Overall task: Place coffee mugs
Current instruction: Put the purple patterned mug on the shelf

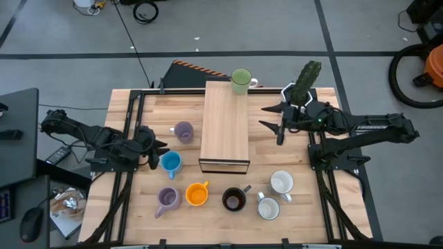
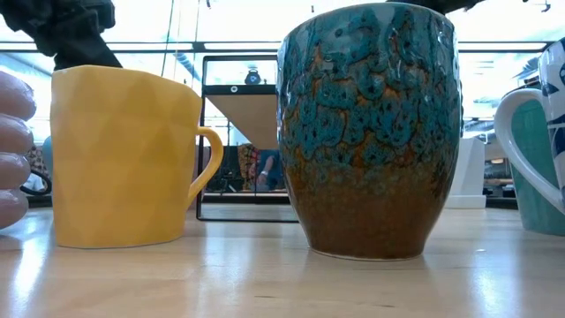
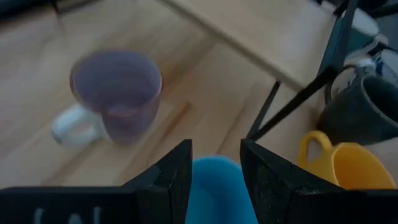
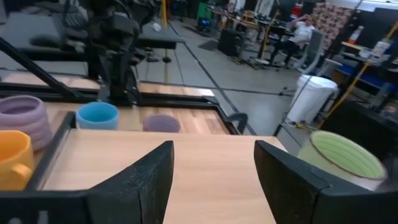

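The wooden table (image 1: 124, 104) carries a raised wooden stand (image 1: 225, 124) down its middle, black-framed underneath, which looks like the shelf the mugs are meant to end up on. Only the green mug (image 1: 241, 80) sits on it so far, right at the far end near the edge, so most of the top is bare with plenty of room. Beside that end, off the stand, is the potted cactus (image 1: 304, 81). The other mugs wait on the table: a lilac mug (image 1: 183, 131) left of the stand, the light blue mug (image 1: 171, 162) just in front of it, then a front row of a second lilac mug (image 1: 168, 198), the orange mug (image 1: 197, 194), the black mug (image 1: 233, 200) and two white mugs (image 1: 275, 195), standing close together. The left gripper (image 3: 215, 163) is still well above the table near the light blue mug with its fingers part open and pointing toward it, apparently set to pinch it, not yet holding. The right gripper (image 4: 214, 165) hovers spread wide and empty near the stand's far right edge, clear of the green mug.
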Motion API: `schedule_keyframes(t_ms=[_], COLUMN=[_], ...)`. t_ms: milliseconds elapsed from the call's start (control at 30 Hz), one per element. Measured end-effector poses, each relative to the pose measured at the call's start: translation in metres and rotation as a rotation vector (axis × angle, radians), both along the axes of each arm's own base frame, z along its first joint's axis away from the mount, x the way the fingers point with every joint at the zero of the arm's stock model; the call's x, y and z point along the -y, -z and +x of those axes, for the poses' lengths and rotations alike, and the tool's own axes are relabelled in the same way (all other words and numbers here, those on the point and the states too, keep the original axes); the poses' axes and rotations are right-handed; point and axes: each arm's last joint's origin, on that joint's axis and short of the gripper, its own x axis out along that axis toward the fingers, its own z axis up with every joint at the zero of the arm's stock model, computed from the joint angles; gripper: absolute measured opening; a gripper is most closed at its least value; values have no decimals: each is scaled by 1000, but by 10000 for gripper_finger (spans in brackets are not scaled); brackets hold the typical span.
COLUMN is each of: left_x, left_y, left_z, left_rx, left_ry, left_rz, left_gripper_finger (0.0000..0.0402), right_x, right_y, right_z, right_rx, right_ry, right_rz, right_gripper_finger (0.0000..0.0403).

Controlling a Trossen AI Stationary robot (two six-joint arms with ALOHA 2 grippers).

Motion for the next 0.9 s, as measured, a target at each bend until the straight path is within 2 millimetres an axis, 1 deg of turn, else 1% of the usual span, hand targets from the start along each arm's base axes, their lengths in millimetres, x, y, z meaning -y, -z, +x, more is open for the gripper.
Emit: schedule_keyframes(t_ms=[367,567,633,900], left_x=[0,7,10,14], left_y=[0,-13,-15,2], left_z=[0,9,13,16], left_rx=[-29,-36,-66,-258], left_ry=[44,87,91,47], left_rz=[-51,-63,-57,-60], left_gripper_finger=[141,141,141,141], right_x=[-9,-10,-10,-10], right_y=[0,-1,-1,-2], right_z=[-1,-1,-1,0], right_rx=[15,20,19,15], right_ry=[-16,-19,-19,-38], right_rz=[46,42,38,-6], right_gripper_finger=[228,228,228,228])
